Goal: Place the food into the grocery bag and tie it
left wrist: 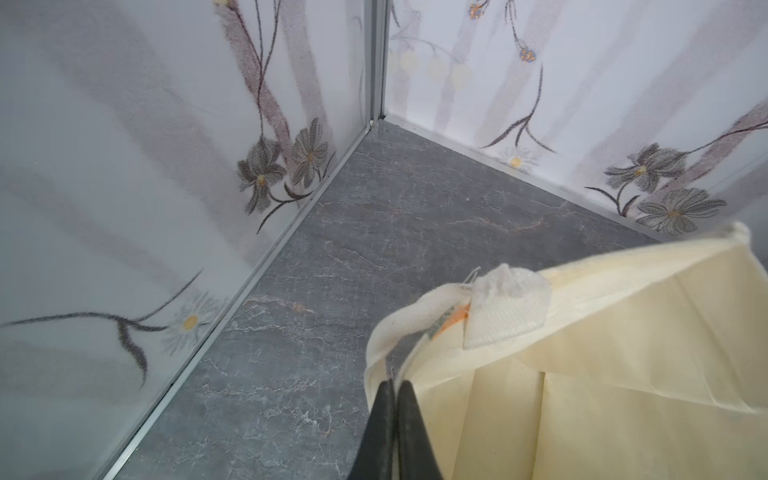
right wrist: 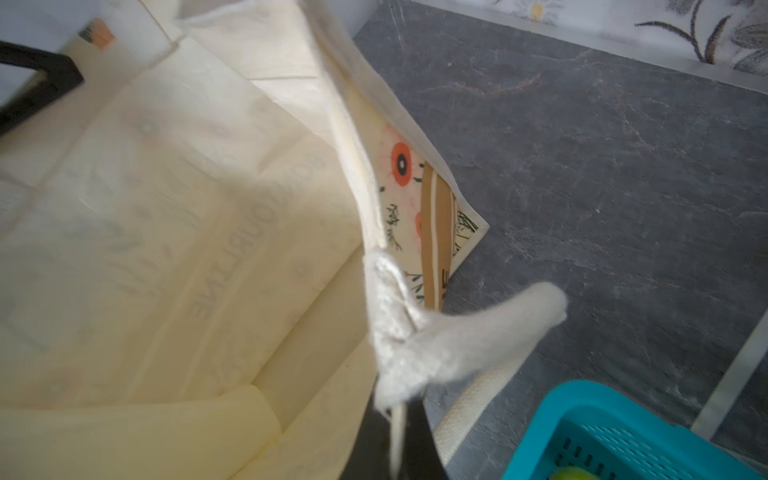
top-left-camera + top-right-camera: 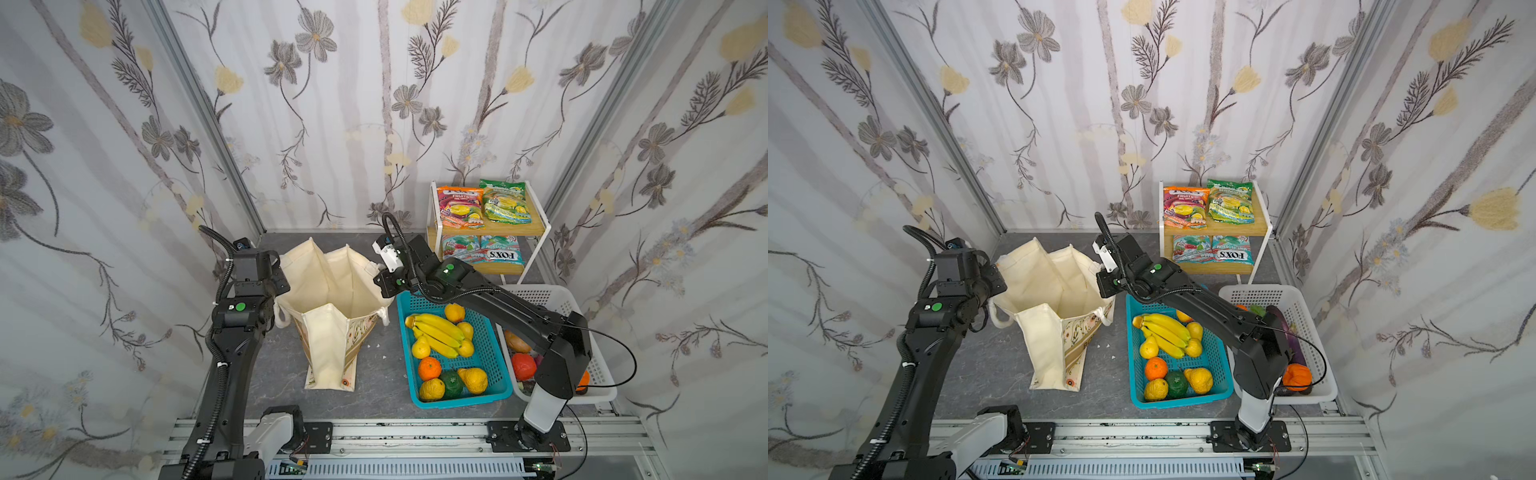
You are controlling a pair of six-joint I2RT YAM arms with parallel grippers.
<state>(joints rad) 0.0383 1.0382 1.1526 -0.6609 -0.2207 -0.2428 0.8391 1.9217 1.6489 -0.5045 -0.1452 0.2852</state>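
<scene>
Grey marble-patterned tabletop [image 3: 270, 374], walled on three sides.

Directly on it:
- cream canvas tote bag with floral print [image 3: 328, 332], standing left of centre
- teal perforated plastic basket [image 3: 461, 400], just right of bag
- white perforated plastic basket [image 3: 600, 370], close beside teal one, far right
- few small white scraps [image 3: 377, 345], between bag and teal basket
- two-tier wood-and-white-wire shelf rack [image 3: 498, 227], back right corner

Rack top tier: orange-red glossy candy packet [image 3: 459, 205] and green glossy candy packet [image 3: 503, 201], side by side.
Lower tier: two teal-white packets [image 3: 500, 252].

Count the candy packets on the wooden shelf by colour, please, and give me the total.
Orange-red packet: 1
Green packet: 1
Teal-white packets: 2
Total: 4
</scene>
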